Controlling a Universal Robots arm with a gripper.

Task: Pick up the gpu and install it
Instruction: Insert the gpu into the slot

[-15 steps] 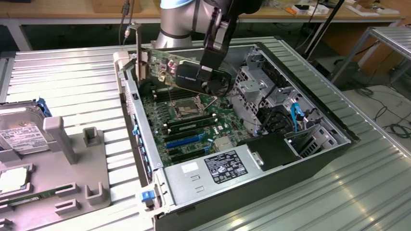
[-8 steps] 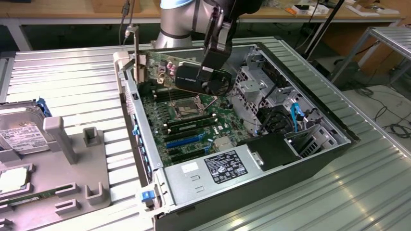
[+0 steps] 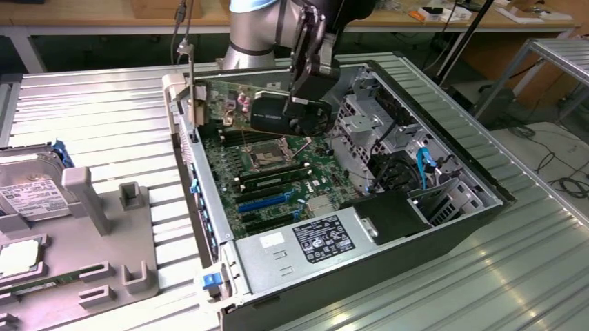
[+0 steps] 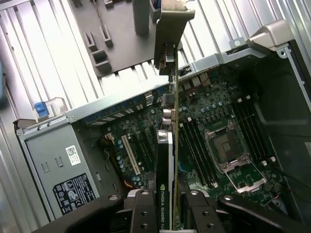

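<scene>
fingers (image 4: 144, 213) clamp the gpu (image 4: 164, 160) upright between them, over the motherboard (image 4: 218, 121) in the case (image 3: 396, 276).

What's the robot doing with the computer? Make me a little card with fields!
gripper: shut on the gpu
gpu: held on edge above the open case, over the motherboard
bracket: sticks up above the case wall
hard drive: outside the case, at the exterior view's left
table: ribbed metal
</scene>
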